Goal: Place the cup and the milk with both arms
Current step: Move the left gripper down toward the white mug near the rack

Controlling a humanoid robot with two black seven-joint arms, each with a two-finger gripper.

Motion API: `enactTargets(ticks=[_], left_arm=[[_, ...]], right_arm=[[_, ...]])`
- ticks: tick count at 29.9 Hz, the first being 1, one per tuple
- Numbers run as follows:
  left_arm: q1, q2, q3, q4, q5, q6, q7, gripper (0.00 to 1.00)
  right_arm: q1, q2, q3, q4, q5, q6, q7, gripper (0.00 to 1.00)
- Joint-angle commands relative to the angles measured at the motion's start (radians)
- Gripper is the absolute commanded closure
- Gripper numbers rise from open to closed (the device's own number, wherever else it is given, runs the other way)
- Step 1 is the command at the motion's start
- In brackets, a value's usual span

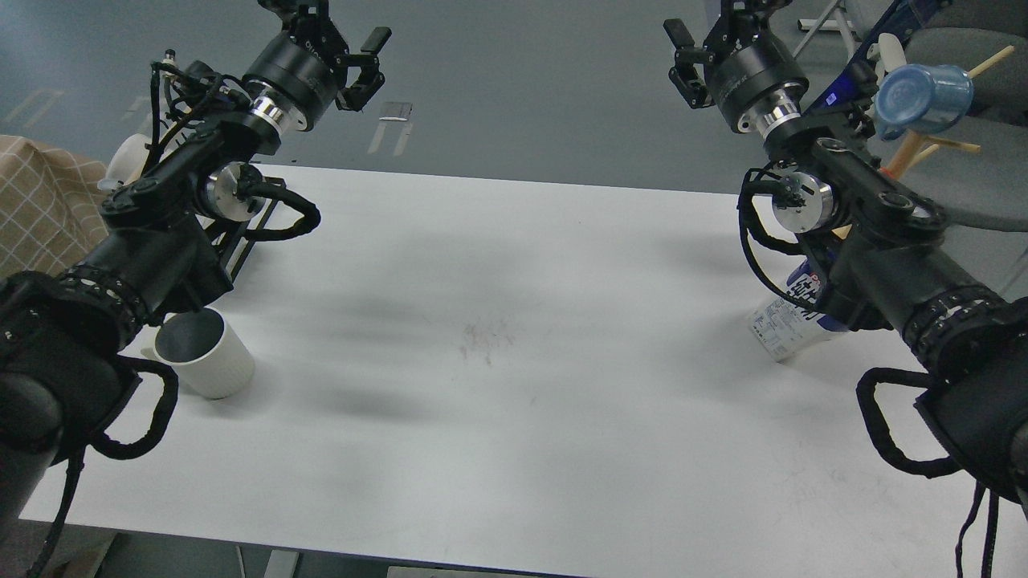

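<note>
Cup: off-white ribbed ceramic mug, dark grey inside (205,353), upright on white table (514,401), near L edge, tucked just under L forearm.
Milk: dark blue and white carton (791,325), near R edge of table, mostly hidden behind R arm; cap not in view, seems tilted, can't be sure.
L gripper (341,48): raised high beyond far edge of table, well apart from cup; fingers look spread, holding nothing.
R gripper (707,44): raised likewise, well apart from milk; fingers partly cut off by top of frame, can't tell if spread or pressed together; nothing seen in it.
Other items: glossy blue mug (923,98) hung on wooden peg stand off table, far R; tan checked cloth (36,201) far L.
Risk 1: L forearm and cables hang close over cup; lowering or swinging arm could knock it over or off near edge.
Risk 2: R arm hides carton, so aim is poor; elbow or cable could topple it.
Risk 3: ribbed, rounded wall may slip in a two-finger pinch.
Writing: bold dark characters and small print on carton, too blurred and blocked to read; no brand legible.
</note>
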Motion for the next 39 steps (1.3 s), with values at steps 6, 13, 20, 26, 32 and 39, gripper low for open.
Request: enactTargets(ticks=[6, 13, 20, 26, 32, 39], left_arm=[[-0.002, 0.000, 0.003, -0.016, 0.000, 0.000, -0.001, 0.00], [-0.002, 0.000, 0.000, -0.042, 0.000, 0.000, 0.001, 0.00], [0.000, 0.001, 0.000, -0.068, 0.000, 0.000, 0.004, 0.00], [0.000, 0.008, 0.002, -0.068, 0.000, 0.000, 0.009, 0.00], [0.000, 0.008, 0.006, -0.068, 0.002, 0.000, 0.012, 0.00], [-0.002, 0.008, 0.008, -0.070, 0.002, 0.000, 0.016, 0.00]], right_arm=[[-0.005, 0.000, 0.000, -0.002, 0.000, 0.000, 0.000, 0.00], [-0.006, 0.000, 0.000, -0.002, 0.000, 0.000, 0.000, 0.00], [-0.005, 0.000, 0.000, -0.002, 0.000, 0.000, 0.000, 0.00], [-0.006, 0.000, 0.000, -0.003, 0.000, 0.000, 0.000, 0.00], [-0.006, 0.000, 0.000, -0.003, 0.000, 0.000, 0.000, 0.00], [-0.005, 0.000, 0.000, -0.003, 0.000, 0.000, 0.000, 0.00]])
